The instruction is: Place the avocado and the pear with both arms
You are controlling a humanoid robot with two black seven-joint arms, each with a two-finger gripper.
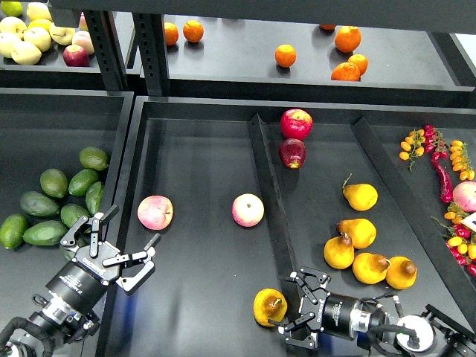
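Note:
A yellow-orange pear (268, 307) with a brown stem lies in the middle tray (201, 149), by the divider (269, 201) near the front edge. My right gripper (289, 307) is open and empty, with its fingertips just to the right of this pear. Several more pears (360, 248) lie in the right compartment. Several dark green avocados (54, 202) lie in the left bin. My left gripper (128, 236) is open and empty, over the wall between the left bin and the middle tray, just right of the nearest avocado (73, 214).
Two pink-yellow apples (155, 212) (248, 210) lie in the middle tray. Two red apples (295, 123) sit at the back of the right compartment. Oranges (347, 54) and pale apples (28, 36) are on the back shelf. Chillies and small fruit (446, 167) lie far right.

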